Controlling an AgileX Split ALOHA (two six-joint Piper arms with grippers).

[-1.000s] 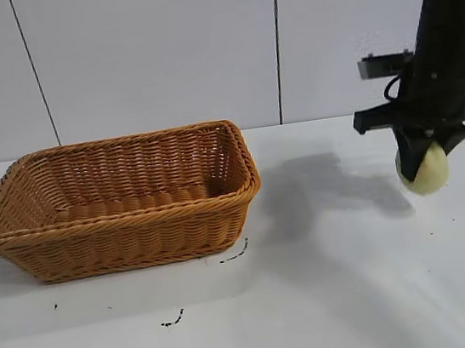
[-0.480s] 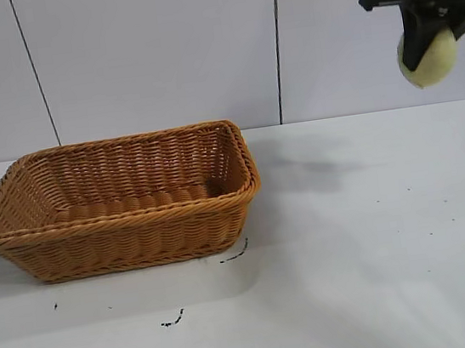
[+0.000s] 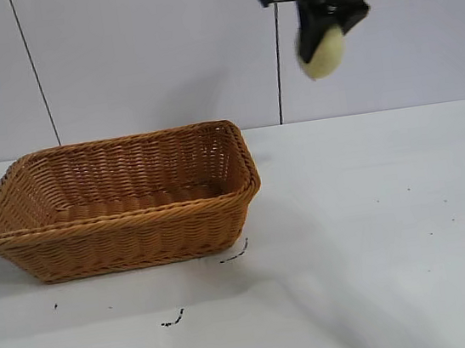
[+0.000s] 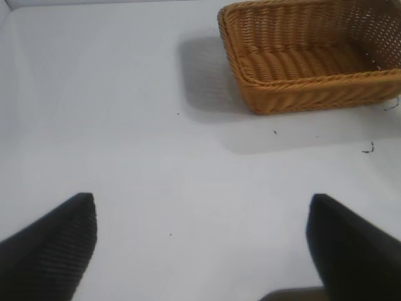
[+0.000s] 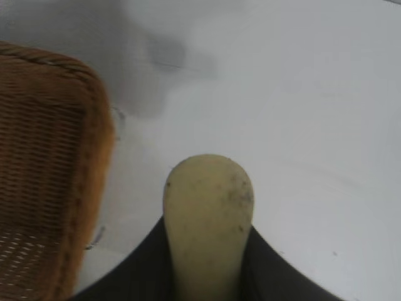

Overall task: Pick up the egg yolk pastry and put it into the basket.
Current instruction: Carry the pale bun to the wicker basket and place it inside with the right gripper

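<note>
A: While the right gripper (image 3: 322, 51) hangs high above the counter (image 3: 377, 232), its fingers are clamped on the egg yolk pastry (image 3: 323, 52), up in the air to the right of the basket (image 3: 116, 202).

B: And the left gripper (image 4: 200, 251)? Its 2 fingers are spread wide, high over bare counter, well away from the basket, nothing in them.

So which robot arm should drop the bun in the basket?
Right. The right gripper already holds the egg yolk pastry in the air near the basket; the left gripper is open and empty.
</note>
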